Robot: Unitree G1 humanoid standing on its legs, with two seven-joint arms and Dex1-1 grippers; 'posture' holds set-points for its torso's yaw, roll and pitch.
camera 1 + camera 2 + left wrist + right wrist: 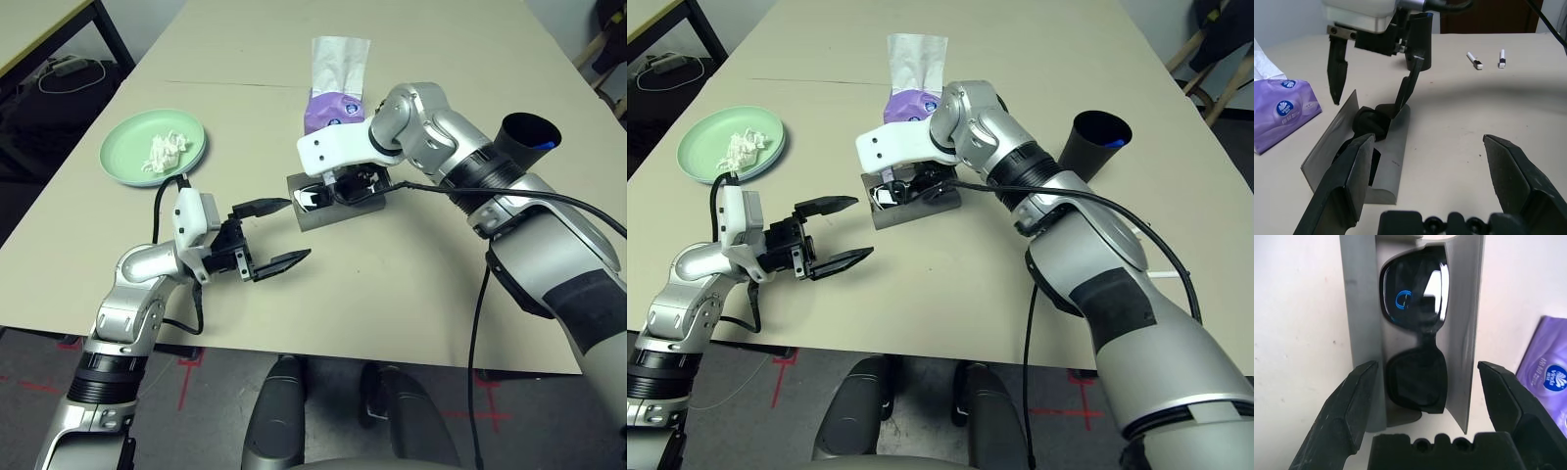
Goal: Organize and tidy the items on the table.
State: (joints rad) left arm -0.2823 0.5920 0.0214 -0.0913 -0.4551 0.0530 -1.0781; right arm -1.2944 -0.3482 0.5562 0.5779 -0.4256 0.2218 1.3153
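Note:
A grey glasses case lies open at mid-table with the black sunglasses resting inside it. My right gripper hangs straight over the case, open, one finger on each side of the sunglasses and case. My left gripper stands open just left of the case and a little nearer to me, holding nothing. From the left wrist, the case and sunglasses lie right ahead. A crumpled white tissue wad sits on the pale-green plate at the far left of the table.
A purple tissue box with a white tissue sticking up stands just behind the case. A black cup stands at the right, beyond my right forearm. Two small white bits lie on the table further off.

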